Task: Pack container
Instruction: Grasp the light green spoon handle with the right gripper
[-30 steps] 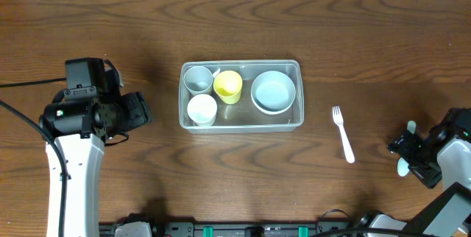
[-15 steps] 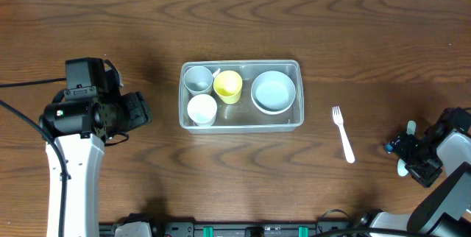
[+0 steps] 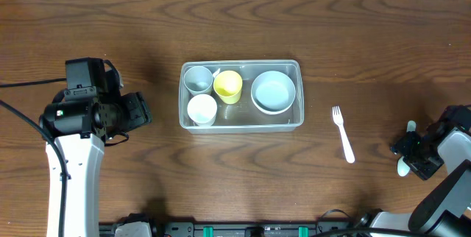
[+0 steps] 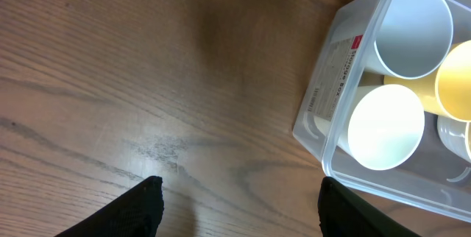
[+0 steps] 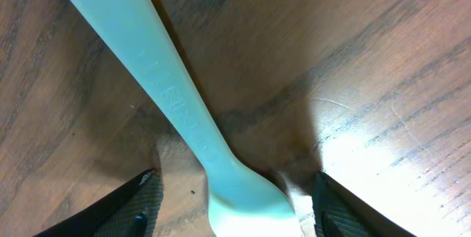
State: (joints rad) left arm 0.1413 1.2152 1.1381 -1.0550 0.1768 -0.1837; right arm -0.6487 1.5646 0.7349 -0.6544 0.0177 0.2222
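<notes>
The clear container (image 3: 241,62) sits mid-table and holds a grey cup (image 3: 197,79), a yellow cup (image 3: 228,85), a white cup (image 3: 202,109) and a pale bowl (image 3: 274,91). A white fork (image 3: 343,135) lies on the table to its right. A pale green spoon (image 5: 184,112) lies on the table at the far right. My right gripper (image 3: 413,156) is open and low over it, one finger (image 5: 136,207) on each side of its wide end. My left gripper (image 3: 143,112) is open and empty, left of the container (image 4: 331,75).
The right arm's base is near the table's right front corner. The left arm stands at the left front. Bare wood lies between the left gripper (image 4: 239,207) and the container.
The right gripper shifted slightly left over the spoon, then back right. The left arm, container and fork have not moved.
</notes>
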